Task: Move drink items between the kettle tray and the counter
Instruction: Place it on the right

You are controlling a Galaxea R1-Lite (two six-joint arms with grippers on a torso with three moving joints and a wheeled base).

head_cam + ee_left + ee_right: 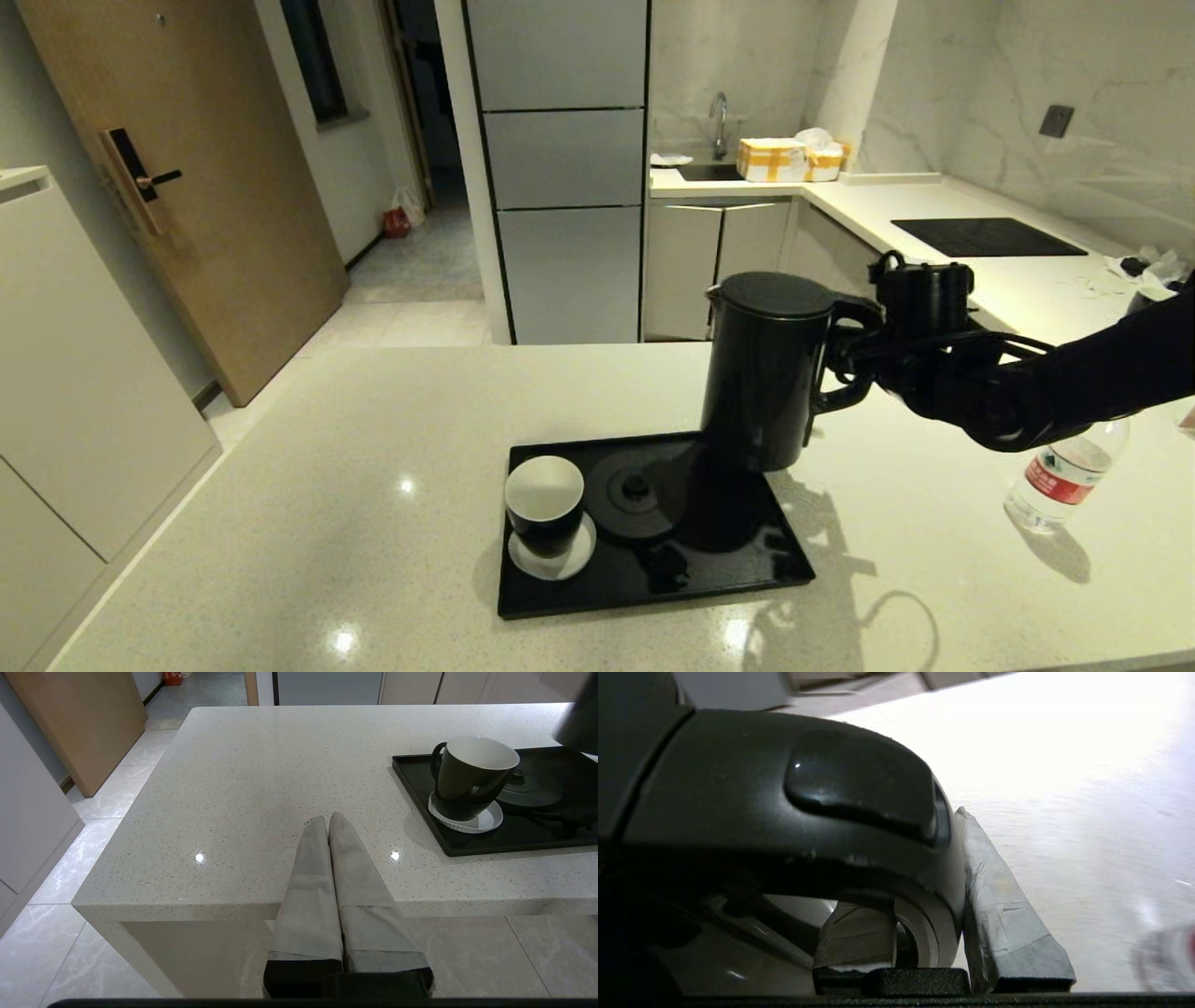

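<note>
We see the right gripper (845, 359) with its taped fingers (999, 914) clamped on the loop handle of the kettle (766, 369). The kettle hangs upright from the fingers, over the far right corner of the tray (653, 583), beside the base disc (635, 490). Beyond sits a cup (544, 504). Nearer the arm, the water bottle (1064, 476) stands on the table (327, 523). The left gripper (327, 826) hovers with fingers closed, empty, above the table edge.

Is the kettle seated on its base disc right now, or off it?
Off it. The kettle hangs upright over the tray's right rear corner, its handle in the right gripper; the base disc lies bare.
</note>
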